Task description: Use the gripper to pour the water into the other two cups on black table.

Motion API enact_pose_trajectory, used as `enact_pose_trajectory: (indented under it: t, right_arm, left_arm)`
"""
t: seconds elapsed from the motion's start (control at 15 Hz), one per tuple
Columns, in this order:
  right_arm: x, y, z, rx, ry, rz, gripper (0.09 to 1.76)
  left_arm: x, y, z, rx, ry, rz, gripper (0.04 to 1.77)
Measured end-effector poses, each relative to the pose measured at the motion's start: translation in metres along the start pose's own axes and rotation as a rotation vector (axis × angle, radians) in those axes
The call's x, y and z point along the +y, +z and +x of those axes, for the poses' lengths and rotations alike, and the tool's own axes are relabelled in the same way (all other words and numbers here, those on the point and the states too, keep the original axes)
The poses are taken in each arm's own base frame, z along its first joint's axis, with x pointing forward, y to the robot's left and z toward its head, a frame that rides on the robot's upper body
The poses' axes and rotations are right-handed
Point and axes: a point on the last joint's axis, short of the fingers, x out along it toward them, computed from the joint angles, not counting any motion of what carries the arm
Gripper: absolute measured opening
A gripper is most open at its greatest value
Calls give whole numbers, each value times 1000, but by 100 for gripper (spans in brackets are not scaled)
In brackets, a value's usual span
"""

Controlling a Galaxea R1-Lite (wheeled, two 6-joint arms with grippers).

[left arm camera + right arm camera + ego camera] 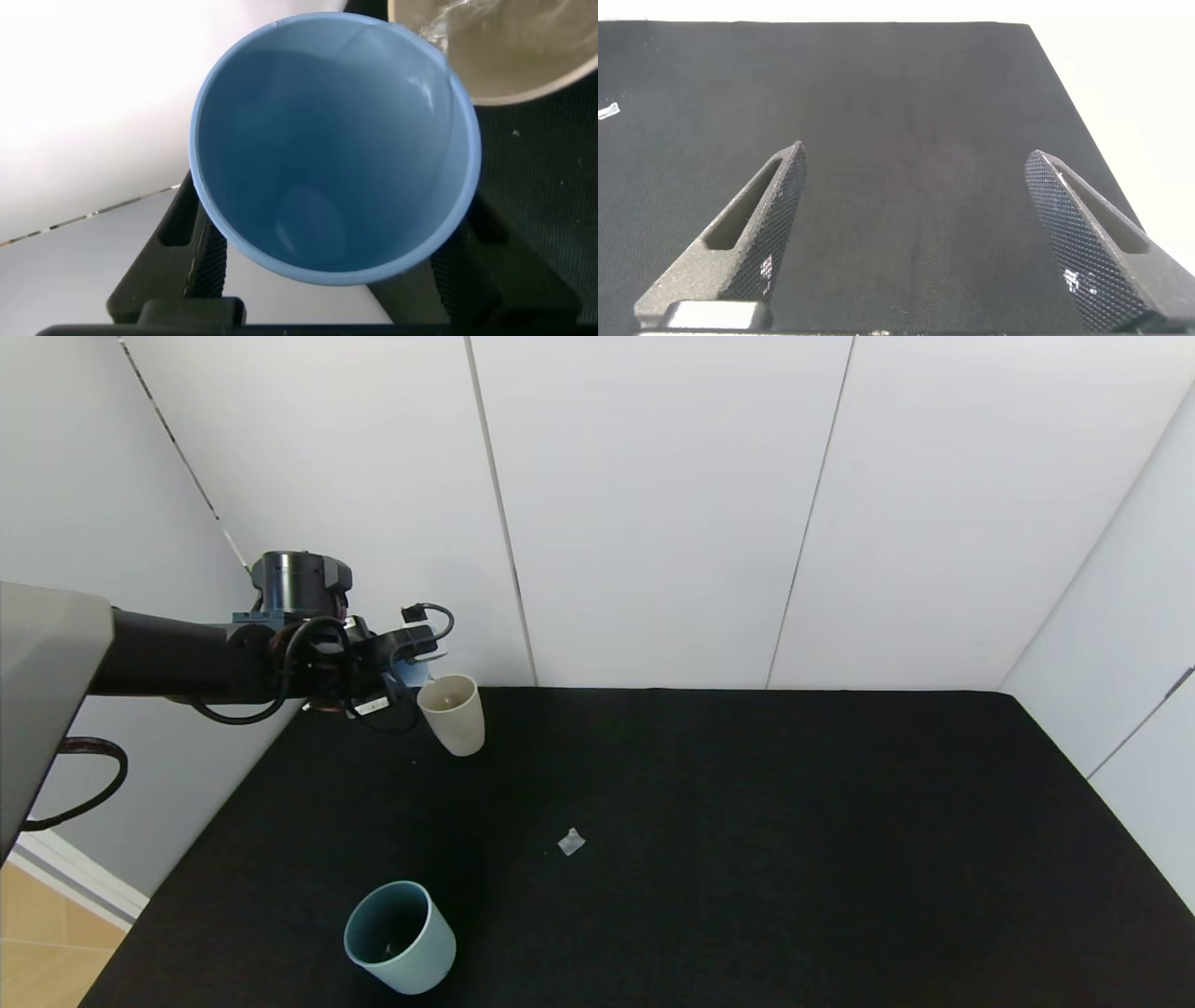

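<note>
My left gripper [411,658] is shut on the light blue tumbler [336,149] and holds it tipped over the slim beige cup [453,713] at the back left of the black table [747,859]. In the left wrist view the blue tumbler's rim sits at the beige cup's rim [505,56], and clear water [448,23] runs into the beige cup. The wider pale teal cup [401,938] with a dark teal inside stands upright near the front left edge. My right gripper [915,173] is open and empty above bare table; it is out of the head view.
A small scrap of clear film [570,842] lies near the middle of the table. White wall panels stand behind and to the right. The table's left edge drops to a wooden floor [47,943].
</note>
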Motion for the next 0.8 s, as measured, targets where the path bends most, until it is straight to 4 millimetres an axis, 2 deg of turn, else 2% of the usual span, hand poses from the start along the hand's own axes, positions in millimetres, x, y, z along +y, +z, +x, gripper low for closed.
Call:
enact_pose_trajectory:
  t: [0.27,0.53,0.8]
  right_arm:
    - [0,0,0,0,0,0,171]
    - [0,0,0,0,0,0,171]
    - [0,0,0,0,0,0,171]
  left_arm:
    - [1,-1,-3,-13,-1,-62,122]
    - [3,-4,-7,-29,-12,-293,122]
    - [3,-18,-25,-77,-67,-479,122]
